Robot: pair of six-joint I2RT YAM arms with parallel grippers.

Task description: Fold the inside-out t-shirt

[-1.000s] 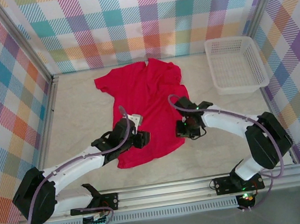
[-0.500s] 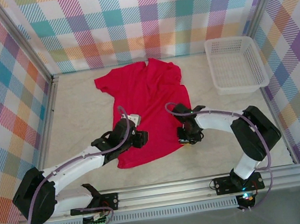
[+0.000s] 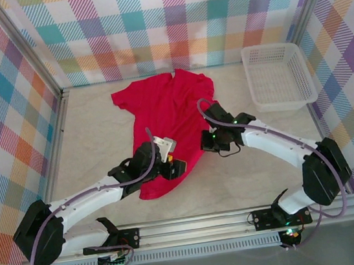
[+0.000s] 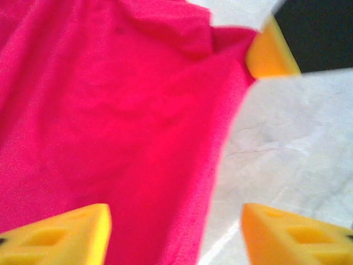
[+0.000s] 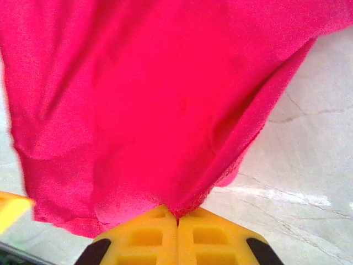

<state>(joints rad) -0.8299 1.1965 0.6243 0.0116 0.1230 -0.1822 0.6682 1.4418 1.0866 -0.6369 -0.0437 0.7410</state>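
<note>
The inside-out t-shirt [image 3: 167, 111] is bright red and lies on the marble table, collar toward the back wall. My right gripper [image 3: 214, 142] is shut on its lower right hem. In the right wrist view the yellow fingers [image 5: 160, 234] pinch the cloth [image 5: 154, 105], which hangs up and away from them. My left gripper [image 3: 175, 167] is at the lower hem, open. In the left wrist view its two yellow fingertips [image 4: 60, 234] straddle the shirt's edge [image 4: 138, 138], one over cloth and one over bare table.
A white mesh basket [image 3: 278, 74] stands at the back right. Plaid walls close in the back and both sides. Bare marble table [image 3: 93, 137] lies left of the shirt and in front of it [image 3: 248, 175].
My right gripper has shut on the lower right hem and drawn it up and back, shrinking the shirt's lower right corner. My left gripper has opened wider and shifted right along the hem.
</note>
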